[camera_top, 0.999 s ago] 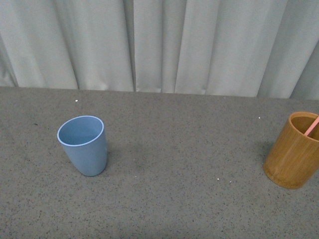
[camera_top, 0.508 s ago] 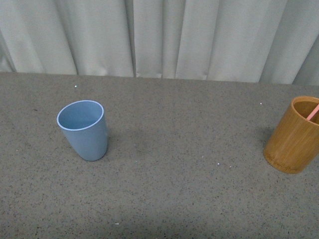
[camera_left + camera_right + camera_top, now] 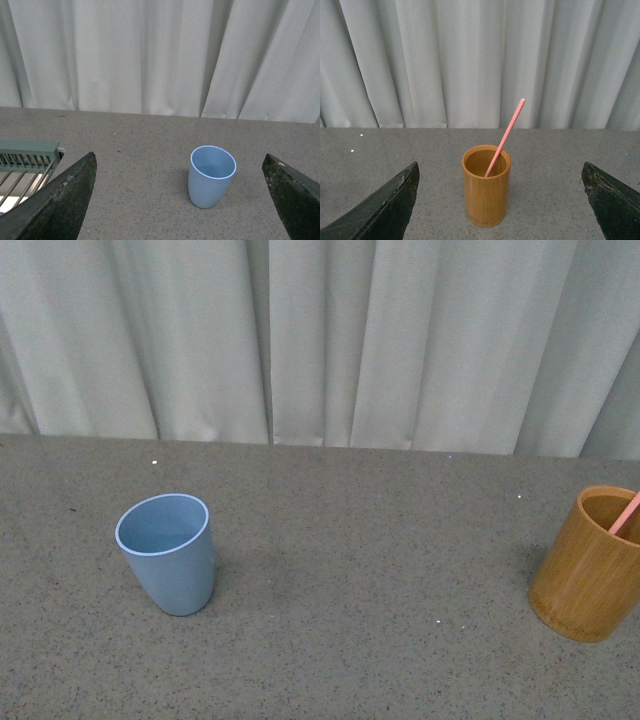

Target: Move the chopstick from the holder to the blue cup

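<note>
The chopstick [image 3: 505, 137] stands slanted in the holder [image 3: 486, 200], its lower end inside and its upper half leaning out over the rim into free air. In the front view only a short pink stretch [image 3: 625, 513] shows at the right edge of the frame, above the holder [image 3: 585, 575]. It looks light, stiff and smooth, so it is likely to slip or swivel in a loose grip. The best hold is probably on the bare length above the rim, pinched across the shaft and drawn out along its slant so the holder does not tip.

The right pincer [image 3: 500, 164] is spread wide and empty, with the holder between its tips but farther off. The left pincer [image 3: 179, 155] is likewise wide and empty, facing the cup [image 3: 210, 182], which stands upright and empty at the lower left of the front view [image 3: 170, 560], well apart from the holder.

The worktop [image 3: 350, 620] is grey, speckled and matte. A pale pleated curtain [image 3: 320, 340] closes off the back. A green slatted rack [image 3: 25, 155] shows in the left wrist view.
</note>
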`<state>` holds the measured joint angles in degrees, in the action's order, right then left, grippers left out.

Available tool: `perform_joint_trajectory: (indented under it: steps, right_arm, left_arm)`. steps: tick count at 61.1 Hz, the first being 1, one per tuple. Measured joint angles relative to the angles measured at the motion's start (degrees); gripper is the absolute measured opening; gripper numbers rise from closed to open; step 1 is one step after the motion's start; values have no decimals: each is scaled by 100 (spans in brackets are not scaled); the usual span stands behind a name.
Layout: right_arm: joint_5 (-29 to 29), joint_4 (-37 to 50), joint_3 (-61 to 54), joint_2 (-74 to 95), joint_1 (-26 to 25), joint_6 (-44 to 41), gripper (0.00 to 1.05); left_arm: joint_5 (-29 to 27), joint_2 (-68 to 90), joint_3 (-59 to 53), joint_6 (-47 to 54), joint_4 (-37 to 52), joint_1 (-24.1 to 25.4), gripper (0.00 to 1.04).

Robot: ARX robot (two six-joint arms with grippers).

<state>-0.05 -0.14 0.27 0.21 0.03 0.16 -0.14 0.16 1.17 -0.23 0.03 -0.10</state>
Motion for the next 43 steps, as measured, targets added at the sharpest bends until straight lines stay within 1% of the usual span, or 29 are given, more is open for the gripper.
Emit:
perform_joint_trajectory:
  steps: [43]
  right_arm:
    - [0, 0, 0, 0, 0, 0, 95]
  left_arm:
    - [0, 0, 0, 0, 0, 0, 98]
